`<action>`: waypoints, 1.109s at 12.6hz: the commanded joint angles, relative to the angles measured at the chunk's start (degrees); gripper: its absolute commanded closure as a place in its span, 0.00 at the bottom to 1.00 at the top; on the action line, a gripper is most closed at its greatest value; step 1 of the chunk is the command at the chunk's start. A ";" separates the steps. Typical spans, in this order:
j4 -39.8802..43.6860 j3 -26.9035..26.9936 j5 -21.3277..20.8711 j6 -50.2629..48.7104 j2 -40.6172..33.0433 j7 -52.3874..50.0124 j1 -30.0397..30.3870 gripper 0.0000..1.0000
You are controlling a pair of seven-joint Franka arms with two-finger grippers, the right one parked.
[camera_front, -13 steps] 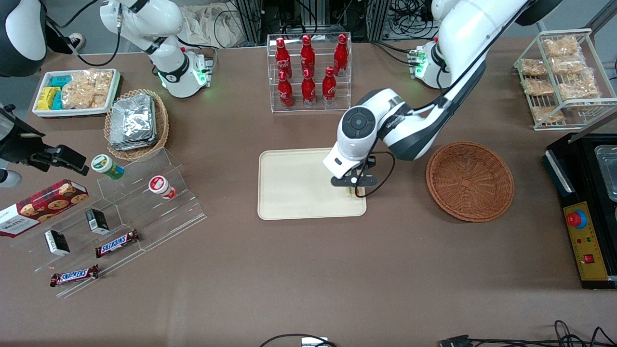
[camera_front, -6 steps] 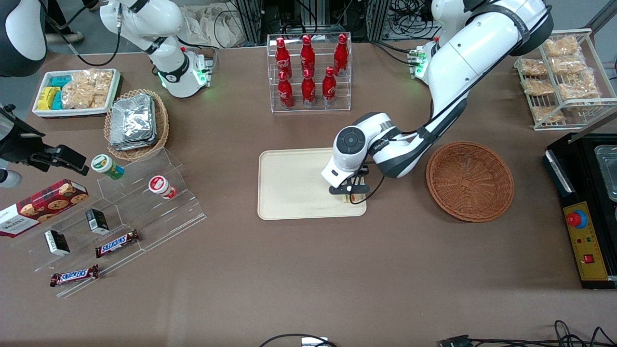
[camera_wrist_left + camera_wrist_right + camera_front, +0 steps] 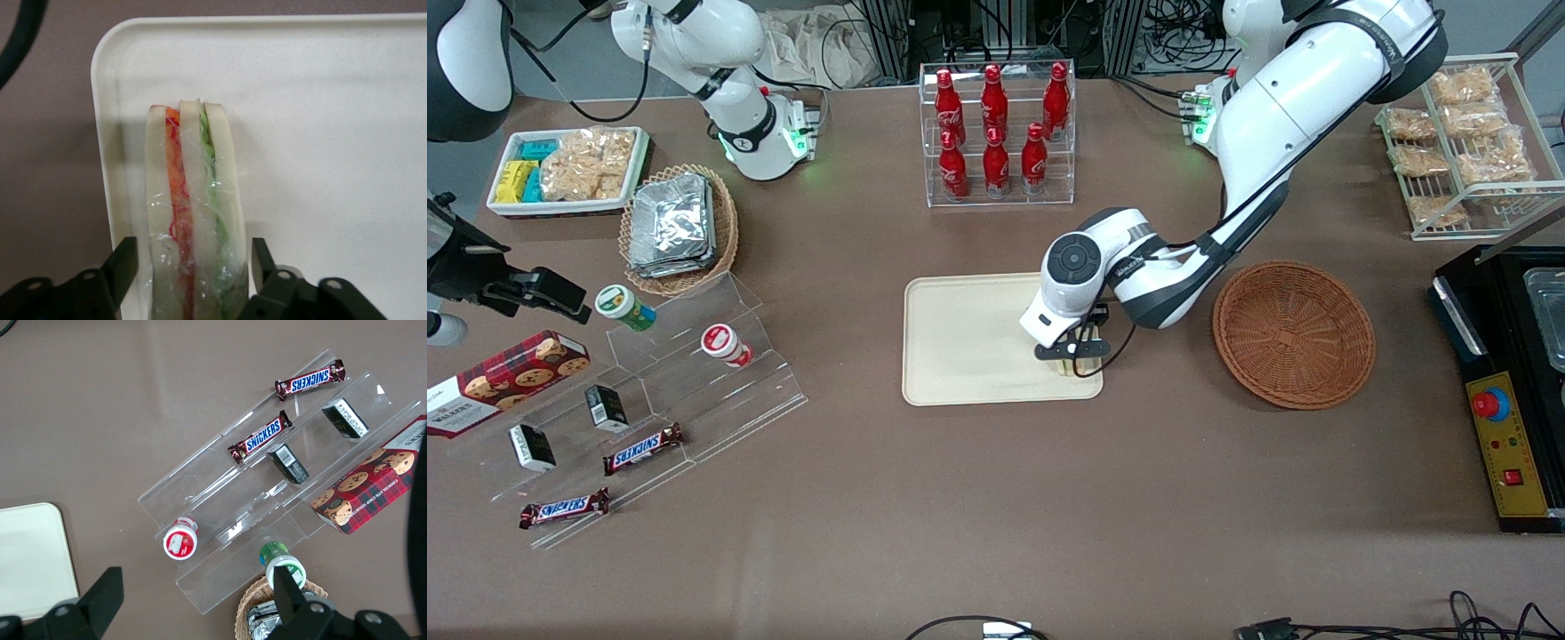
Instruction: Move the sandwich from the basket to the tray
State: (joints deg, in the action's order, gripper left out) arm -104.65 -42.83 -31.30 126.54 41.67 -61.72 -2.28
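The wrapped sandwich (image 3: 193,200) stands on edge on the cream tray (image 3: 333,133), its red and green filling stripes showing. My left gripper (image 3: 192,250) straddles it, and a thin gap shows between each black finger (image 3: 125,260) and the wrap, so it is open. In the front view the gripper (image 3: 1072,358) is low over the tray (image 3: 960,338), at the corner nearest the camera on the basket's side, and the wrist hides most of the sandwich (image 3: 1069,367). The reddish-brown basket (image 3: 1294,333) sits empty beside the tray, toward the working arm's end.
A clear rack of red bottles (image 3: 996,133) stands farther from the camera than the tray. A wire shelf of snack bags (image 3: 1458,133) and a black control box (image 3: 1507,382) are at the working arm's end. Acrylic steps with snacks (image 3: 649,391) lie toward the parked arm's end.
One second ago the gripper hung higher over the tray corner; it has come down with the sandwich to the tray. Over the last half second it has hardly moved.
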 commanded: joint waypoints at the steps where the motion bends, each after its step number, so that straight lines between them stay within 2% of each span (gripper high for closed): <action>1: 0.06 -0.32 -0.87 -0.24 -0.98 -1.56 0.09 0.00; 3: 0.41 -0.50 -0.26 -1.46 -2.12 -1.64 0.35 0.00; 5: 1.29 -0.67 0.79 -5.67 -6.32 -1.91 0.61 0.00; 7: 4.52 -0.41 5.87 -13.03 -12.47 -0.25 0.79 0.00; 9: 11.02 0.90 9.22 -24.35 -15.47 7.10 1.05 0.00; 11: 14.38 6.24 14.22 -29.59 -20.90 14.41 1.05 0.00; 14: 12.73 19.67 23.00 -29.77 -30.92 27.41 0.35 0.00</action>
State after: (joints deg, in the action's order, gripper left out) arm -89.66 -30.35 -13.37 97.13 16.60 -40.58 -1.20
